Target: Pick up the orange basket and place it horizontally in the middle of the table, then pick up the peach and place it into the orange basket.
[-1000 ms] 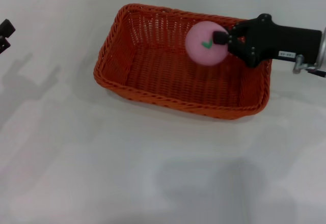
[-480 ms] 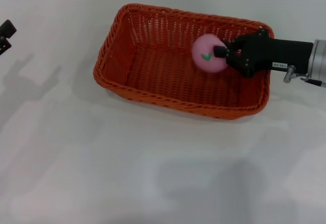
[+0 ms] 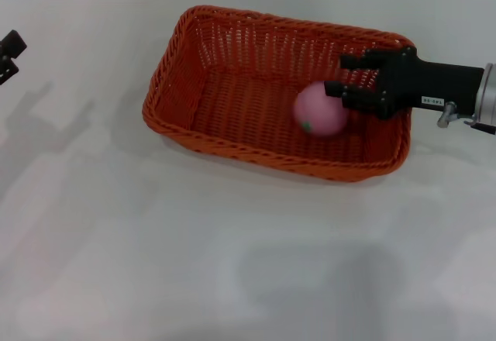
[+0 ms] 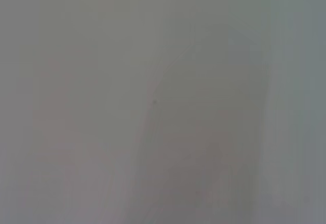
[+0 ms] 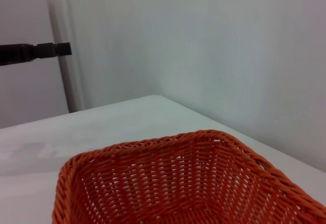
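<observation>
The white table (image 3: 232,263) bears the orange basket (image 3: 232,143) near its middle.

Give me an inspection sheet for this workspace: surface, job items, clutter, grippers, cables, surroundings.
Surface: the table is plain white, with soft shadows only.
Job items: the orange basket sits flat near mid-table, long side roughly across the head view, slightly skewed. The peach lies on the basket floor toward the robot's right end, free of any grip.
Clutter: nothing seen.
Grippers: the right gripper is open above the basket's right end, just beside the peach. The left gripper is parked at the table's far left edge; only part of it shows.
Cables: nothing seen.
Surroundings: the right wrist view shows a pale wall behind the table.
</observation>
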{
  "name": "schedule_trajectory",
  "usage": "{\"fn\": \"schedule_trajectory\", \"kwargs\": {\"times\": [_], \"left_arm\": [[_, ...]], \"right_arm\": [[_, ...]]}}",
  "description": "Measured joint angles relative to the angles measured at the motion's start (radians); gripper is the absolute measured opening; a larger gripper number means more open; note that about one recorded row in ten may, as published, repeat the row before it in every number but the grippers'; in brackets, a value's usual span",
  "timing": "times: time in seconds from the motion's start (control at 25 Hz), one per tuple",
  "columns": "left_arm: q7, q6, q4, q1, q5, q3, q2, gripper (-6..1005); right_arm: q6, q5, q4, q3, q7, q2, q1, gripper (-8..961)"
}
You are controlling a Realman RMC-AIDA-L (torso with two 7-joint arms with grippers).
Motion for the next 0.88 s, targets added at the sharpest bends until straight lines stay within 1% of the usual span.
{"fn": "schedule_trajectory", "kwargs": {"times": [0.16, 0.36, 0.44, 0.6, 0.72, 0.88], "left_arm": [[0.005, -0.004, 0.0, 0.001, 0.0, 0.0, 0.0, 862], [0.032, -0.014, 0.0, 0.008, -0.005, -0.004, 0.0, 861], [0.048, -0.014, 0.0, 0.012, -0.005, -0.006, 0.0, 861], [0.07, -0.012, 0.0, 0.021, -0.028, -0.008, 0.0, 861], [0.076, -0.007, 0.0, 0.026, -0.045, -0.023, 0.001, 861], [0.108, -0.003, 0.005, 0.038, -0.047, -0.081, 0.0, 861]], "right_arm": [[0.002, 0.003, -0.021, 0.003, 0.0, -0.002, -0.015, 604], [0.037, 0.036, -0.067, 0.024, 0.001, -0.003, -0.056, 666], [0.07, 0.042, -0.077, 0.064, 0.0, -0.004, -0.073, 691], [0.158, 0.045, -0.081, 0.203, -0.014, -0.005, -0.112, 741], [0.209, 0.045, -0.073, 0.324, -0.023, -0.004, -0.143, 733], [0.244, 0.046, -0.025, 0.486, -0.094, -0.004, -0.184, 726]]}}
